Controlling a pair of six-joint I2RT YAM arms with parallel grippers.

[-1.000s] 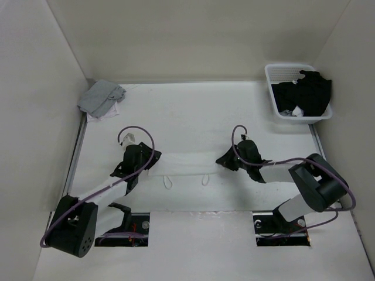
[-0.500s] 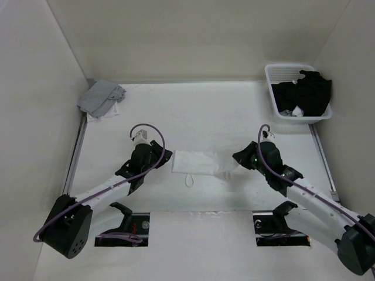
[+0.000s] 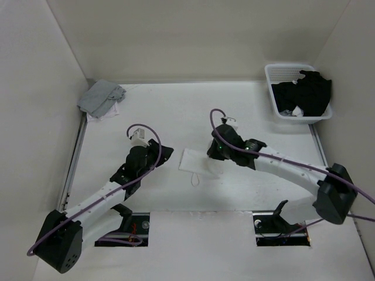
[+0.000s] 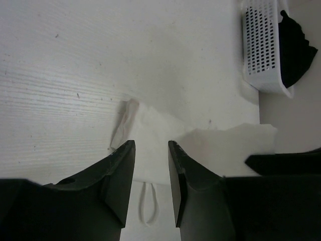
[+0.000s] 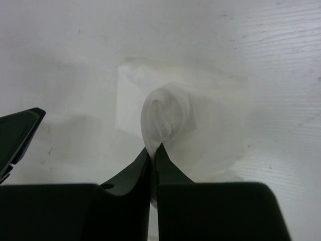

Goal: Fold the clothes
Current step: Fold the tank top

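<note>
The clothes (image 3: 193, 160) are a small white garment lying in the middle of the table, with a thin string loop (image 3: 197, 179) at its near edge. My right gripper (image 3: 212, 154) is over its right part, shut on a raised fold of the white fabric (image 5: 168, 113); in the right wrist view the cloth bulges up from the pinched fingertips (image 5: 154, 148). My left gripper (image 3: 166, 151) stands just left of the garment, open with nothing between its fingers (image 4: 176, 158). In the left wrist view the garment (image 4: 150, 125) and string loop (image 4: 149, 207) show through the gap.
A grey garment (image 3: 101, 96) lies bunched at the table's far left corner. A white perforated basket (image 3: 274, 75) at the far right holds a black garment (image 3: 307, 92). Walls close the table on three sides.
My right gripper has shut on the garment's right end and carried it leftward over the rest, so the cloth now lies much shorter. The left gripper has shifted slightly right and stays open.
</note>
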